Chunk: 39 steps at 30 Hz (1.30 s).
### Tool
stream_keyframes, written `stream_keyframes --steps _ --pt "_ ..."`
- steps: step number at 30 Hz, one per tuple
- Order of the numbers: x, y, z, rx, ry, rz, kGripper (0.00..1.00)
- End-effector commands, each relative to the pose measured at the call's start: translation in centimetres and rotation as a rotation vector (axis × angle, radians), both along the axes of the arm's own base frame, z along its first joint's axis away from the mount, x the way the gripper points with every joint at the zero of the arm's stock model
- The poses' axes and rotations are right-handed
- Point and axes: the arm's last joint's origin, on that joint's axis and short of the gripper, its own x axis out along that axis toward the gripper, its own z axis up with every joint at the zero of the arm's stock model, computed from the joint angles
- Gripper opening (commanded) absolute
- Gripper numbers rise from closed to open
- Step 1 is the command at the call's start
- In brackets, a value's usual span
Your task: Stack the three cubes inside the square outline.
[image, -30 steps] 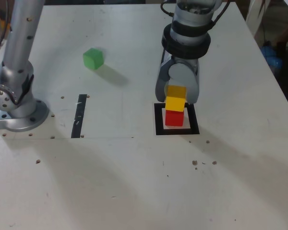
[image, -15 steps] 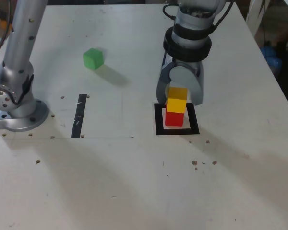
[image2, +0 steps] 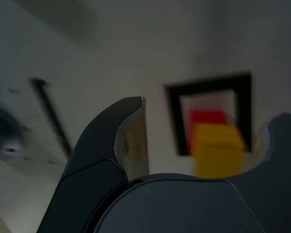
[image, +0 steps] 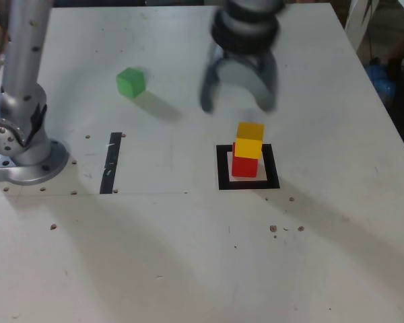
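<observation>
Hanging wide open and empty, the claw point(image: 238, 103) is above the table point(image: 188, 256). Yellow cube point(image: 249, 139) sits on red cube point(image: 244, 165) inside the square outline point(image: 221, 168); green cube point(image: 130, 82) lies near the far edge.

Silver arm point(image: 23, 74), grey curved gripper point(image: 239, 101)

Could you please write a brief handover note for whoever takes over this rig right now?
Hand: open, empty, raised clear of the stack.
Red cube: inside the square outline.
Yellow cube: on top of the red one, slightly offset.
Green cube: alone on the table, toward the exterior view's upper left.
Done: two cubes stacked.
Left: fetch the green cube and place it on the yellow one.
</observation>
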Motion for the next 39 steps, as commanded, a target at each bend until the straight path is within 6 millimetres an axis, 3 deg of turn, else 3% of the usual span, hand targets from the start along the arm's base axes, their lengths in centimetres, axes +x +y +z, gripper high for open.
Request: stream_keyframes --steps 1,6,11,20,25,32,39 --pt "-4.3 1.6 4.1 0.015 -0.099 0.039 0.99" --pt "-11.5 5.6 5.7 0.033 -0.148 0.186 0.99" --pt "-14.5 8.0 4.8 0.034 -0.134 0.281 0.99" --pt "-16.8 11.8 1.4 0.029 -0.07 0.428 0.99" --pt "-18.3 12.8 -0.8 -0.008 -0.05 0.517 0.99" --pt "-17.4 13.9 -3.9 -0.039 0.014 0.595 1.0" --pt "-16.6 16.6 -6.6 -0.017 0.036 0.661 1.0"
